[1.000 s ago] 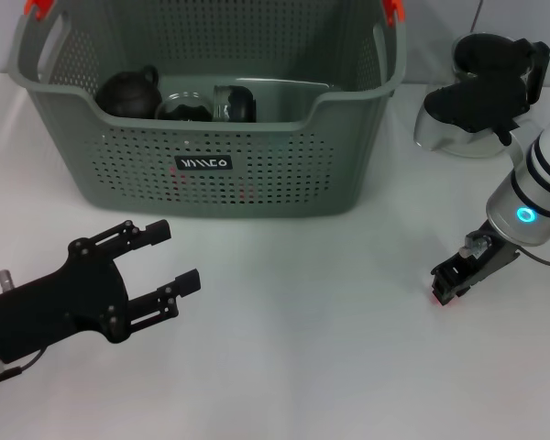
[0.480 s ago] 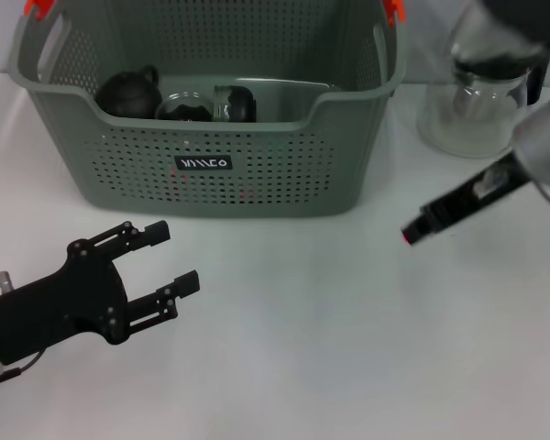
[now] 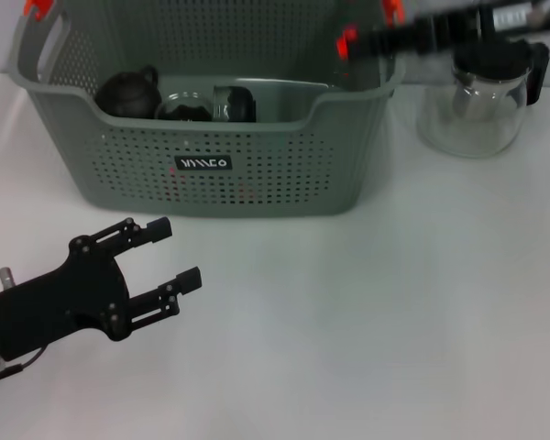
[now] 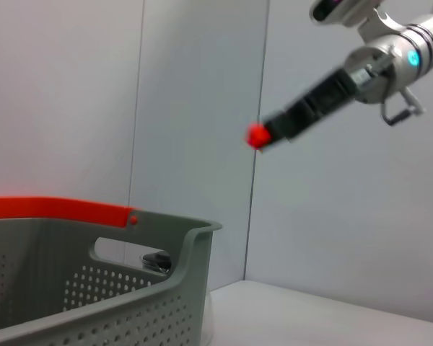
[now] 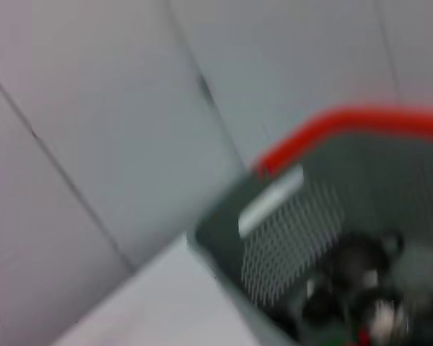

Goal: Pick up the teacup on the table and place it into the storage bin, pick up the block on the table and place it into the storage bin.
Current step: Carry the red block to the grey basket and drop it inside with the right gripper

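Note:
My right gripper is high over the right rim of the grey-green storage bin, shut on a small red block. The left wrist view catches that gripper and the block in the air above the bin. Inside the bin lie a dark round pot and two glass vessels; I cannot tell which is the teacup. No teacup stands on the table. My left gripper hovers open and empty at the lower left, in front of the bin.
A glass teapot with a black lid stands right of the bin, just below my right arm. The bin's orange handle clips stick up at its back corners. The right wrist view looks down into the bin.
My right arm has lifted the red block off the table at the right and swung it up and left to above the bin's right rim. The left arm has stayed put.

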Robot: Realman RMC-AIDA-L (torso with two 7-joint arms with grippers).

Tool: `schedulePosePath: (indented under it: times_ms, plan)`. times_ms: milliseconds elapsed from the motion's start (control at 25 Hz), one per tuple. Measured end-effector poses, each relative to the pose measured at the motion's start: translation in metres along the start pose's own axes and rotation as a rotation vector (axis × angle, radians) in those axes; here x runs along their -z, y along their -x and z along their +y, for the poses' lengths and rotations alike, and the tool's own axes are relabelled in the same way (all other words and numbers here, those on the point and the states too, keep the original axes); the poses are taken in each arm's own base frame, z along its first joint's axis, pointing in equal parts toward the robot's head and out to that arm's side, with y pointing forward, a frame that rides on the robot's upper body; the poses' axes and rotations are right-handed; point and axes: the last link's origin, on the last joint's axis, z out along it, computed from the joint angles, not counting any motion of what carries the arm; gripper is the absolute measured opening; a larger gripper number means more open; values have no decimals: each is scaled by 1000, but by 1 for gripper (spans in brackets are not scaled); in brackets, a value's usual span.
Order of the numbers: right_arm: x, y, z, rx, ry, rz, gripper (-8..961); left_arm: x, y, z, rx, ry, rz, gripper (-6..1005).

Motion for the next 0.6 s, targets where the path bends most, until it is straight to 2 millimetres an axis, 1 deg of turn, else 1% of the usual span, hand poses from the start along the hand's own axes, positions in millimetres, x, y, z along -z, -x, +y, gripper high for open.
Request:
schedulePosePath:
  times_ms: [40, 80, 120, 200, 280, 400, 520, 600]
  plan:
    - [-6, 12, -6, 21, -30, -71, 205, 0, 0, 0, 0, 1, 0, 732]
    - [-6, 12, -6, 21, -30, -71, 205, -1, 0, 0, -1, 1, 0, 732]
    - [-12, 18, -8, 28, -45, -98, 205, -1, 0, 0, -1, 3, 1, 732]
    - [-27, 31, -14, 43, -72, -135, 205, -2, -1, 0, -2, 5, 2, 732]
    - [-48, 38, -19, 64, -81, -123, 205, -1, -1, 0, -1, 5, 2, 732]
    - [-89, 42, -27, 105, -114, -59, 205, -1, 0, 1, 3, 4, 3, 732]
    - [-118, 42, -37, 141, -197, -6, 204, -3, 0, 2, 6, 8, 8, 731]
    - [-130, 39, -42, 160, -239, 34, 220, -9, -2, 1, 1, 20, 15, 731]
